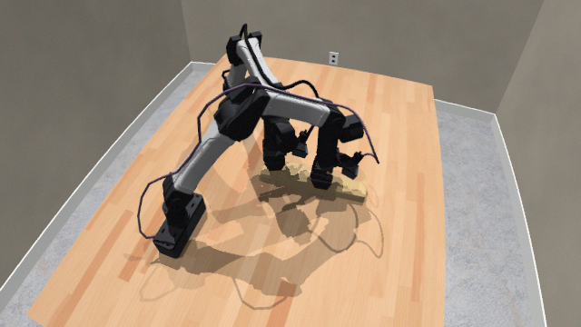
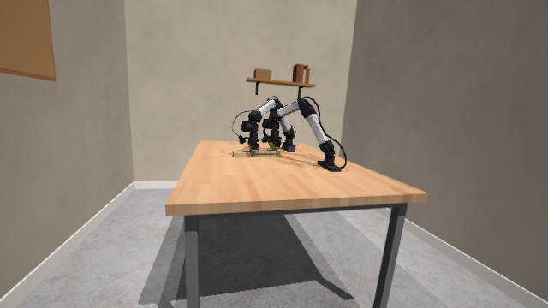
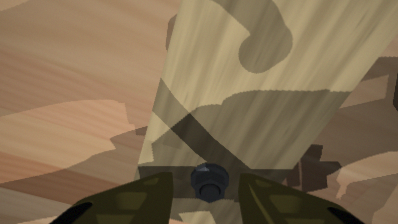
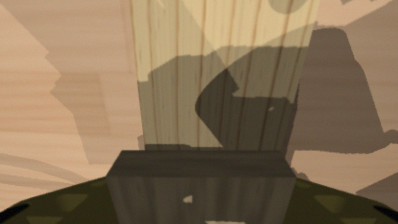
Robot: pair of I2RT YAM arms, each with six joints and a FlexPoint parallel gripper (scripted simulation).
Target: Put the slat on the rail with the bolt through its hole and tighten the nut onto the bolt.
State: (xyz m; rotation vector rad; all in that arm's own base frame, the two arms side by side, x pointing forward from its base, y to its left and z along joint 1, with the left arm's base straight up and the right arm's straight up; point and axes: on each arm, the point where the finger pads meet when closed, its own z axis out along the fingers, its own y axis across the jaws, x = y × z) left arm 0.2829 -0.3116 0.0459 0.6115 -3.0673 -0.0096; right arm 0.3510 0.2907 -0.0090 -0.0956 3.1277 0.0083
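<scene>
Desk (image 1: 363,254) (image 2: 291,180): pale wood planks, dark metal legs | directly on it: long pale wooden piece (image 1: 351,187) (image 2: 240,153) (image 3: 220,65) (image 4: 225,30), flat

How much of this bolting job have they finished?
The nut already sits on the bolt. In hand: the left gripper stands open around it, while the right gripper straddles a dark block. Probably left: tightening; firm clamping can't be confirmed from here.

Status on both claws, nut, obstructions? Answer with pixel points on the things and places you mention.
Left claw (image 1: 274,167) (image 2: 274,147) (image 3: 206,189) open, straddling nut (image 3: 210,174). Right claw (image 1: 321,185) (image 2: 253,151) (image 4: 201,200) shut on wooden block (image 4: 201,164). Clamp firmness unclear. No obstruction visible at nut.
</scene>
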